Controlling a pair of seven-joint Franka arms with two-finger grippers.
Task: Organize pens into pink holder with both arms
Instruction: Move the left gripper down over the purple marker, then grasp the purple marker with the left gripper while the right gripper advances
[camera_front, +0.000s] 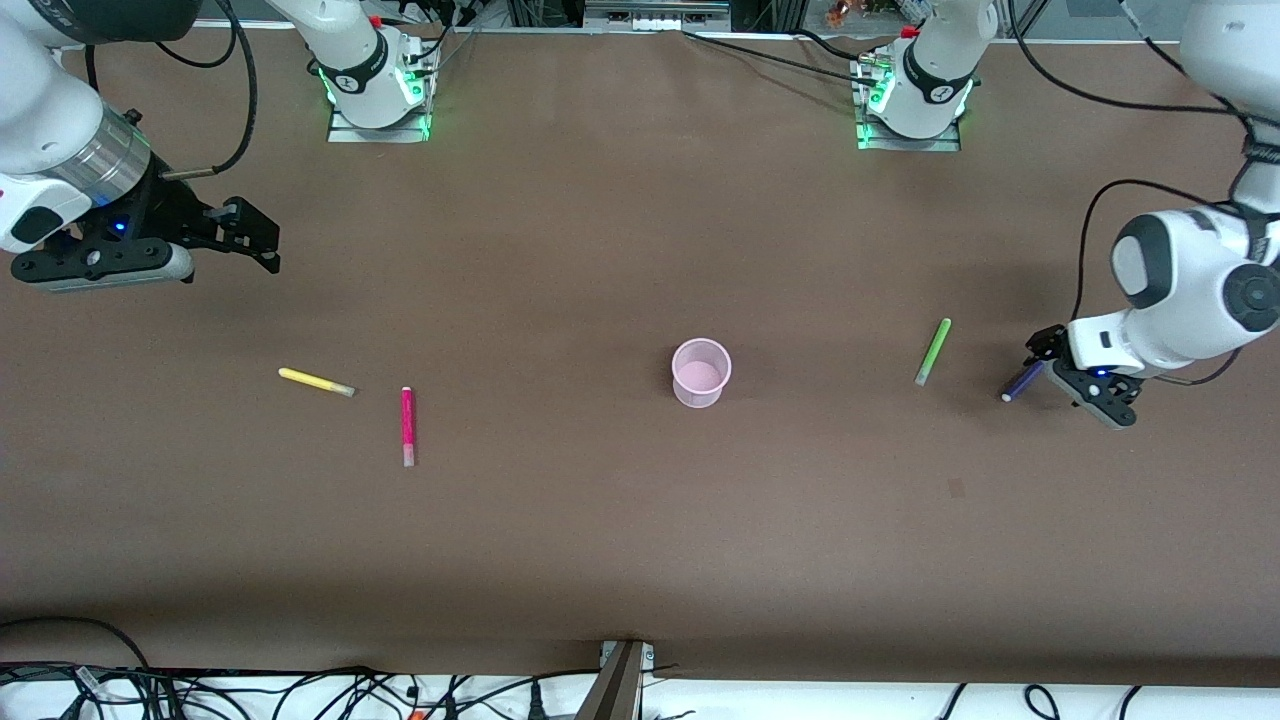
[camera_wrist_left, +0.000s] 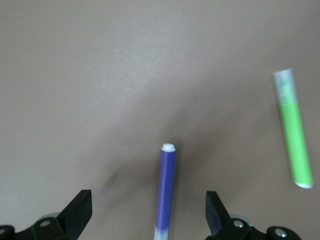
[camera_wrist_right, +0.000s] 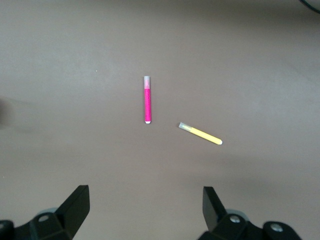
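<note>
While the left hand (camera_front: 1050, 368) sits low at the left arm's end of the bench (camera_front: 600, 540), its fingers (camera_wrist_left: 77, 212) stand apart on either side of the purple pen (camera_front: 1022, 382), which lies flat between them and is not yet clamped. The light green pen (camera_front: 933, 351) lies on the bench just beside the purple one, toward the pink holder (camera_front: 701, 372). The holder stands upright near the middle of the bench, and no pen shows inside it. The right hand (camera_front: 262, 240) hangs in the air over the right arm's end of the bench, its fingers (camera_wrist_right: 75, 207) also spread wide and holding nothing. The yellow pen (camera_front: 316, 382) and the magenta pen (camera_front: 407, 426) lie near each other on the bench, nearer to the front camera than what the right hand is over, the magenta one closer to the holder. Judged from this layout, none of the four pens is stowed; the task appears to be at its first grasp, with all four transfers left.
</note>
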